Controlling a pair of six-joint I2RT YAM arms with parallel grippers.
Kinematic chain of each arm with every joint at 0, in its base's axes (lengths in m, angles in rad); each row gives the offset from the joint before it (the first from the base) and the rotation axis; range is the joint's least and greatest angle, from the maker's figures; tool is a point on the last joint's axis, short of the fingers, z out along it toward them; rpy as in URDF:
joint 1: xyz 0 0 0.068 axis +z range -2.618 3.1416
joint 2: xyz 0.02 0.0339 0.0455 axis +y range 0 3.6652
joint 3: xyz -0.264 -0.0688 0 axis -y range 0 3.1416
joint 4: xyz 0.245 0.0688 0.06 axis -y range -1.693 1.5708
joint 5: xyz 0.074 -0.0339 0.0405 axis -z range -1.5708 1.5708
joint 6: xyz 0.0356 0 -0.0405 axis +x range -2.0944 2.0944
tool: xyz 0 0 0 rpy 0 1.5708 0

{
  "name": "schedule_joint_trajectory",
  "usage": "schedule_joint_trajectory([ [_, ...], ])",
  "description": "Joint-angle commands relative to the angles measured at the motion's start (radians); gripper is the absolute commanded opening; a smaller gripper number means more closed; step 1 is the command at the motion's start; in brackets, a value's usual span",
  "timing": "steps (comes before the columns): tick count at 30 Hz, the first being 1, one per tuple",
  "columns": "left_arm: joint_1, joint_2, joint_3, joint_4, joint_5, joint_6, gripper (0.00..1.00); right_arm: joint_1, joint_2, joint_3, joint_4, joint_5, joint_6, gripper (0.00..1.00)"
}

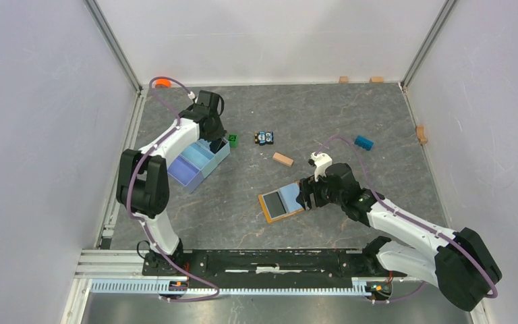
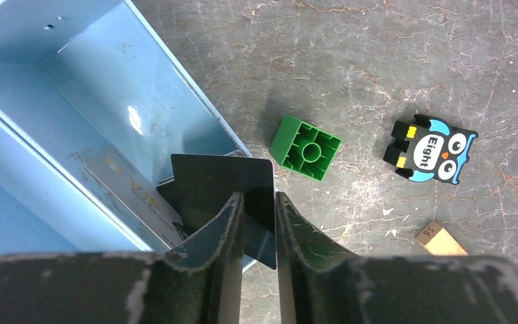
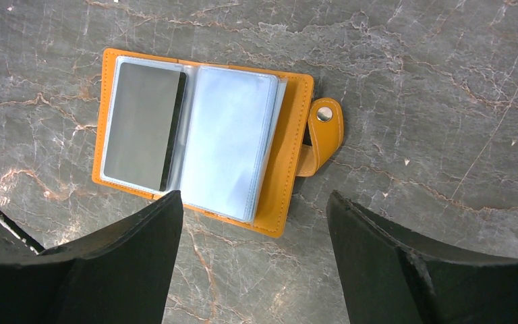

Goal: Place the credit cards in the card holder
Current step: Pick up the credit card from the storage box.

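Grey marbled table [image 1: 351, 115]. Light blue divided tray [image 1: 187, 177] lies left of centre, with a green block [image 1: 232, 140] just beside its upper right corner. An owl figure [image 1: 264, 138] and a tan wooden block [image 1: 282, 159] sit mid-frame. Blue block [image 1: 363, 142] lies right of centre. The card holder [image 1: 281, 203] lies open, lower centre.

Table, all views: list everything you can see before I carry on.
card holder: one, orange, open, centre-front
dark card: one, in a holder pocket
black card: one, leaning at the tray's rim
pale card: one, greyish, inside the tray
tray: one, light blue, divided, left side
green block: one, beside the tray
owl toy: one, blue-black, right of green block
tan block: one, mid-table
small wooden blocks: three, tan, back and right edges
blue block: one, back right
orange object: one, back-left corner, unidentifiable
left gripper: closing on the black card
right gripper: open, above the card holder
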Motion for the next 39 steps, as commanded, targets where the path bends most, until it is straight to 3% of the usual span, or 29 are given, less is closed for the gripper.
schedule_joint_trajectory([
  [1, -0.005, -0.062, 0.011, -0.006, -0.009, 0.019, 0.23, -0.003, 0.000, -0.005, 0.032, -0.010, 0.011, 0.82],
  [10, -0.005, -0.160, -0.031, -0.096, -0.080, 0.067, 0.03, -0.003, -0.030, -0.003, 0.024, -0.017, 0.024, 0.82],
  [18, -0.003, -0.296, -0.065, -0.191, -0.149, 0.112, 0.02, -0.003, -0.062, -0.001, 0.022, -0.027, 0.037, 0.81],
  [22, -0.005, -0.407, -0.095, -0.193, -0.106, 0.146, 0.02, -0.003, -0.106, 0.011, 0.022, -0.029, 0.031, 0.81],
  [31, -0.007, -0.626, -0.189, -0.098, 0.350, 0.280, 0.02, -0.003, -0.286, 0.021, 0.115, -0.062, 0.008, 0.83],
  [36, -0.046, -0.625, -0.224, -0.096, 0.725, 0.353, 0.02, -0.003, -0.310, 0.016, 0.205, -0.247, 0.001, 0.87],
  [39, -0.141, -0.615, -0.252, -0.092, 0.827, 0.396, 0.02, -0.003, -0.256, 0.034, 0.237, -0.388, 0.027, 0.85],
])
